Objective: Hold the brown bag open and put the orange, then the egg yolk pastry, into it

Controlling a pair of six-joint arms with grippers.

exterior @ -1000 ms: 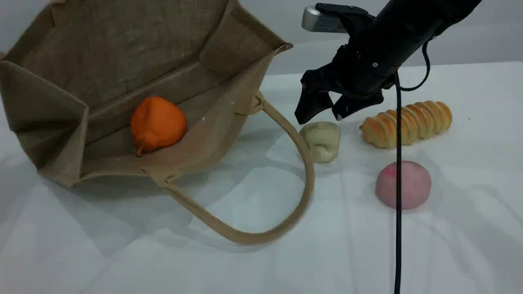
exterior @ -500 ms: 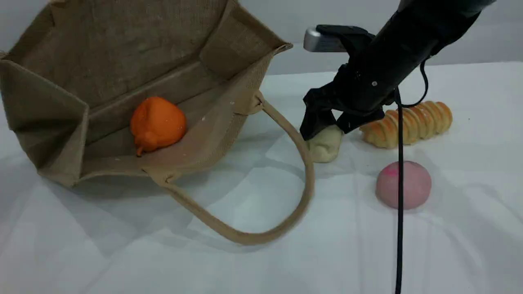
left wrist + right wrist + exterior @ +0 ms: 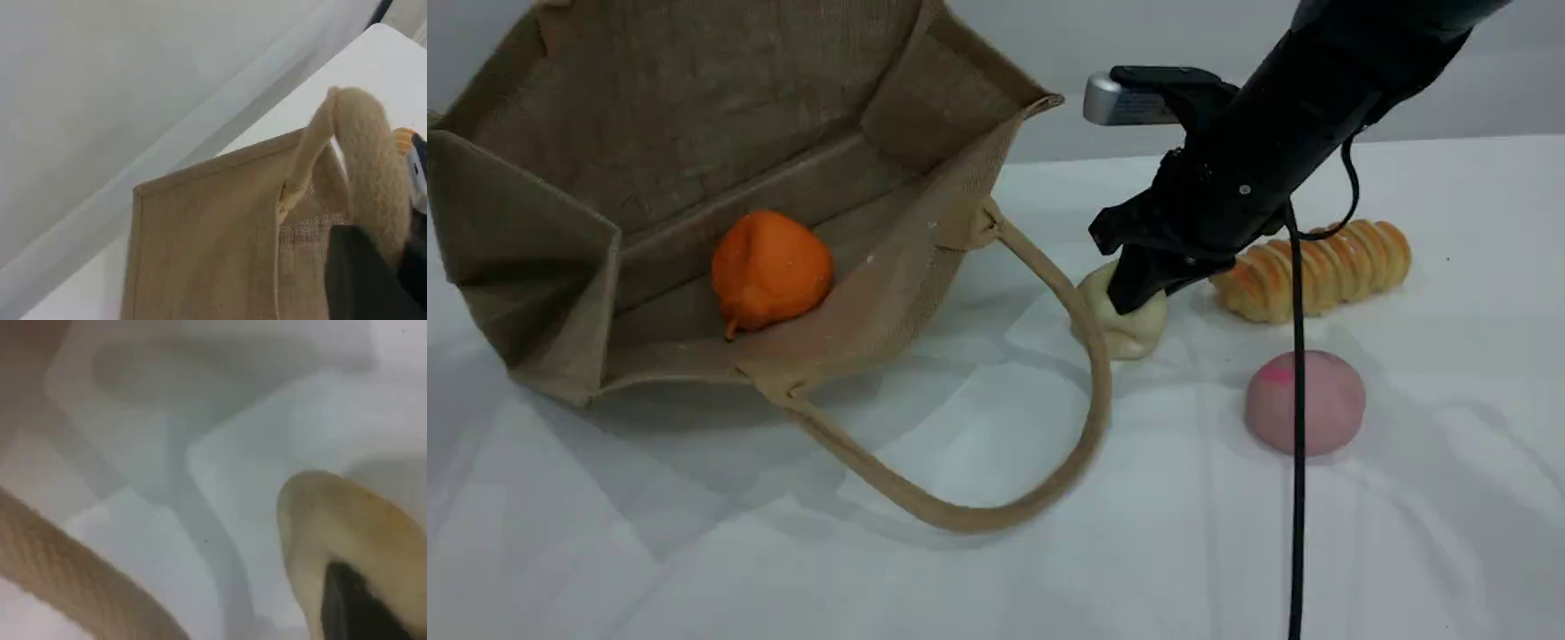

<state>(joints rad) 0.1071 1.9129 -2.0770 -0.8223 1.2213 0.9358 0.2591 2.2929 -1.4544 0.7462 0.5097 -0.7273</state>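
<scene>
The brown bag (image 3: 694, 116) lies with its mouth held open toward the scene camera. The orange (image 3: 770, 268) rests inside on the lower wall. One handle (image 3: 1092, 391) loops out over the table. In the left wrist view the bag's (image 3: 213, 247) other handle (image 3: 367, 160) runs over my left gripper (image 3: 363, 277), which is shut on it. My right gripper (image 3: 1136, 293) is pressed down on the pale egg yolk pastry (image 3: 1134, 334) just right of the table handle, shut on it. Close up, the pastry (image 3: 333, 527) bulges around a dark fingertip (image 3: 350, 607).
A long golden bread roll (image 3: 1325, 267) lies right behind the right gripper. A pink ball (image 3: 1305, 402) sits in front of it. A black cable (image 3: 1295, 462) hangs down across the ball. The handle (image 3: 80, 587) lies close left of the pastry.
The right gripper came down from above the pastry and its open jaws closed on it, squashing it slightly. Bag, orange and left gripper have not moved.
</scene>
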